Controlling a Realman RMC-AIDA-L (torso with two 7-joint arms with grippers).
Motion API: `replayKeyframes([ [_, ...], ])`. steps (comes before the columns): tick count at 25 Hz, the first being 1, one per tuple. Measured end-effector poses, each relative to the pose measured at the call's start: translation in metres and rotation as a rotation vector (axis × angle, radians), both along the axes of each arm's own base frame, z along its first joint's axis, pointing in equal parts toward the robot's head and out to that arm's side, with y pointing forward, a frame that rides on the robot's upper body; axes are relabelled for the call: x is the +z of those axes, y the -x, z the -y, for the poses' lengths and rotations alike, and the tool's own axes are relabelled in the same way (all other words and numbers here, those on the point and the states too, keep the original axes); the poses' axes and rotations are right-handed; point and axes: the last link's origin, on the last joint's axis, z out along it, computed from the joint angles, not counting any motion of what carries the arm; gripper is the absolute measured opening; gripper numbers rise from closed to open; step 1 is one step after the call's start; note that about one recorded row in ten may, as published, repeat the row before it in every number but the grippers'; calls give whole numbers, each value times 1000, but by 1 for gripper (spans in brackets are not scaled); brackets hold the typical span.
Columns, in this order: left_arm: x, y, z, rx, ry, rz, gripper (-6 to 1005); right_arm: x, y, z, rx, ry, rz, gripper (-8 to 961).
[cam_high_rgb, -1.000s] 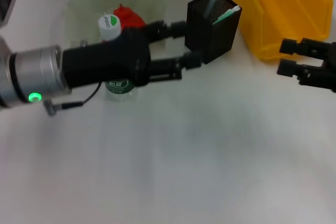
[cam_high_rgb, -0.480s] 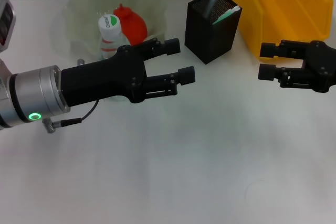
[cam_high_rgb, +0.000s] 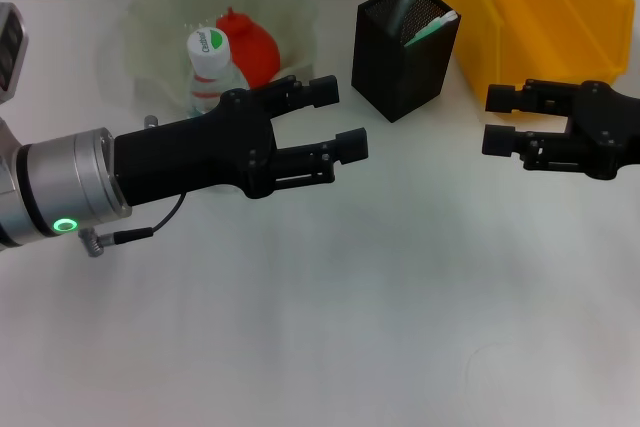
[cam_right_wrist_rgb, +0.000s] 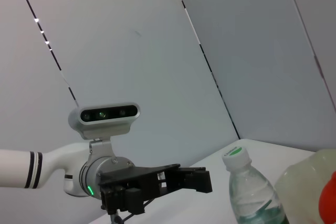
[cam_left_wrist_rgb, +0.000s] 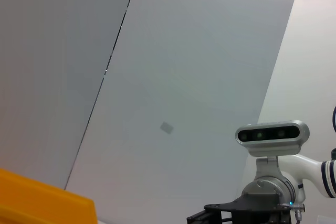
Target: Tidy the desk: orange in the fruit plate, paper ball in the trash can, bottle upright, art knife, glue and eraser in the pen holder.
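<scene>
Black fingers of the left gripper [cam_high_rgb: 335, 119] hang spread and empty beside the upright bottle [cam_high_rgb: 209, 72]; the right gripper [cam_high_rgb: 500, 118], likewise spread, hovers before the trash can [cam_high_rgb: 540, 17]. The orange [cam_high_rgb: 250, 42] sits in the fruit plate [cam_high_rgb: 150, 17], near the pen holder [cam_high_rgb: 400, 62]. From the right wrist, the bottle [cam_right_wrist_rgb: 252, 192] stands upright.

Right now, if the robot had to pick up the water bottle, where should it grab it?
Probably around the clear neck just under the white cap, coming in level from the front. The bottle stands upright right against the fruit plate, with the orange behind it, so those sides look crowded. The open left gripper is nearest.
</scene>
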Motion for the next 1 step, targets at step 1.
replayKeyframes([
  [1, 0, 0, 0, 0, 0, 0, 846, -1, 0, 0, 0, 1, -1, 744],
])
